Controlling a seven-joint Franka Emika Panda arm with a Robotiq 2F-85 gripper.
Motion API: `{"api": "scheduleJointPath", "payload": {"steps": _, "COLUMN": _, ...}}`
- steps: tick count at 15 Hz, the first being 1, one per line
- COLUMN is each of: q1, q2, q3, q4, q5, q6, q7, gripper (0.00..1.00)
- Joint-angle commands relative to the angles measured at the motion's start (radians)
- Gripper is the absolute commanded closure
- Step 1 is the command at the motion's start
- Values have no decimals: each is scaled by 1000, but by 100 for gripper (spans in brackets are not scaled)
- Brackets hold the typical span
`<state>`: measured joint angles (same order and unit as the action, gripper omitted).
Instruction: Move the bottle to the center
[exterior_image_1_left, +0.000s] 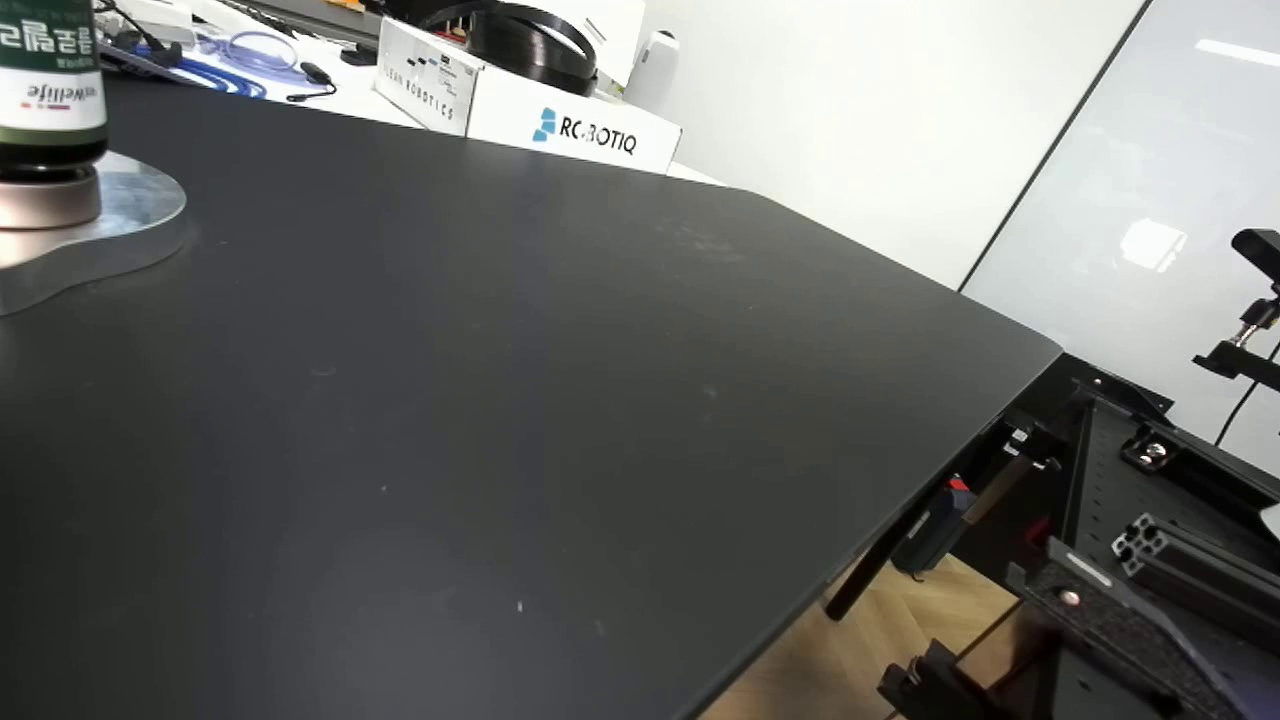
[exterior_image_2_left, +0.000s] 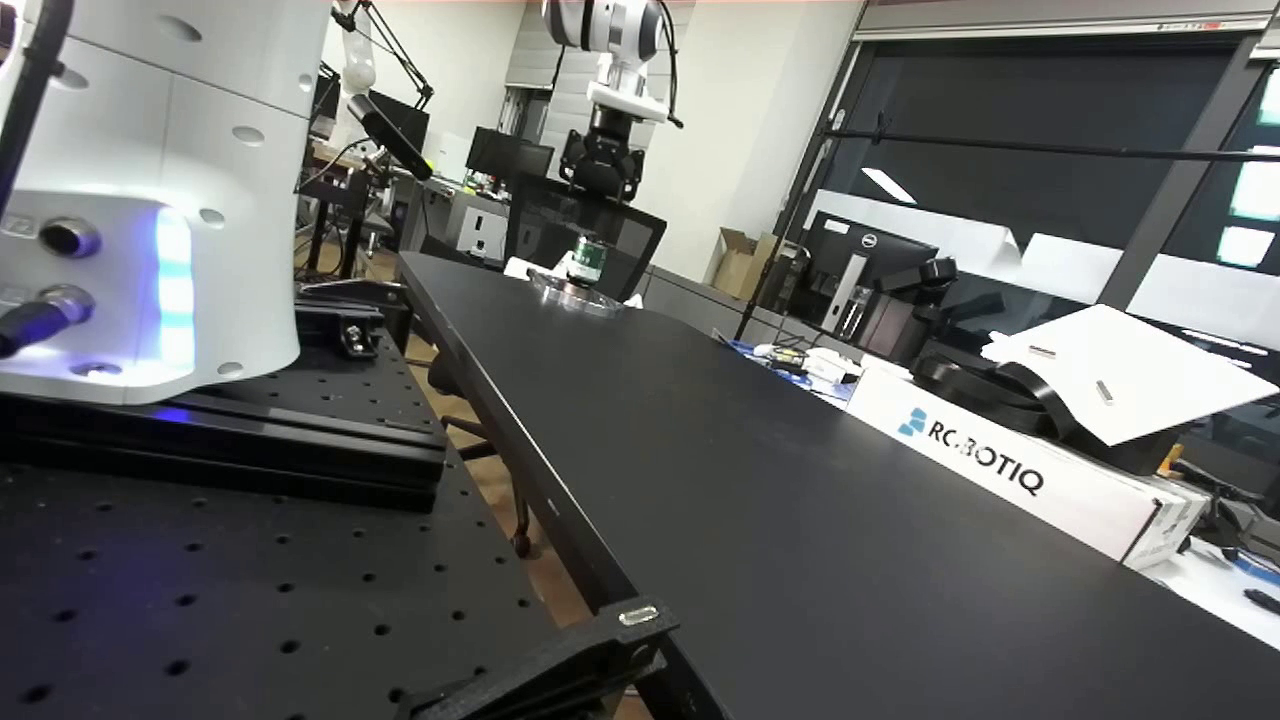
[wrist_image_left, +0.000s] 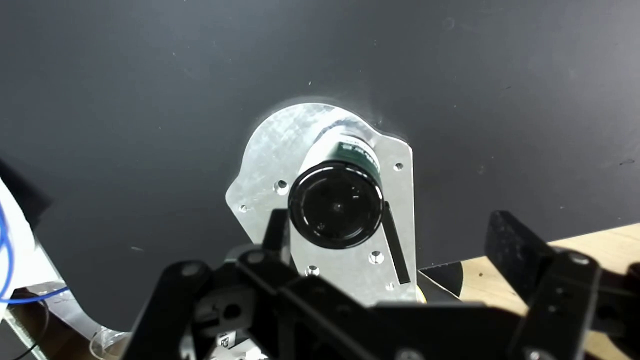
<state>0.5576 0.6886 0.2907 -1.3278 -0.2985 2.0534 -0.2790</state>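
Observation:
The bottle (exterior_image_1_left: 52, 95) stands upside down on its pale silvery cap, on the silver metal plate (exterior_image_1_left: 145, 205) near the tabletop's end. Its label is dark green and white. It also shows in an exterior view (exterior_image_2_left: 588, 260), and in the wrist view its dark round base (wrist_image_left: 336, 205) faces the camera. The plate also shows in the wrist view (wrist_image_left: 270, 145). My gripper (wrist_image_left: 392, 232) is open and empty; in an exterior view it hangs (exterior_image_2_left: 602, 190) above the bottle, apart from it. In the wrist view the bottle appears near the left finger. The black tabletop's middle (exterior_image_1_left: 560, 380) is bare.
A white Robotiq box (exterior_image_1_left: 575, 130) stands along the table's far side, with blue cables (exterior_image_1_left: 225, 78) near it. The white robot base (exterior_image_2_left: 150, 230) stands on a perforated black bench (exterior_image_2_left: 250, 600) beside the table. A mesh chair (exterior_image_2_left: 535, 220) is behind the plate's end.

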Motion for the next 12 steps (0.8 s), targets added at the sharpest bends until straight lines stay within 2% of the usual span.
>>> {"api": "scheduleJointPath", "payload": {"steps": 1, "q1": 13, "q2": 0, "q3": -11, "q4": 14, "q5": 0, "q6": -34, "q7": 16, "gripper": 0}}
{"api": "scheduleJointPath", "payload": {"steps": 12, "q1": 7, "q2": 5, "q3": -4, "q4": 11, "q5": 6, "q6": -29, "q7": -2, "gripper": 0}}
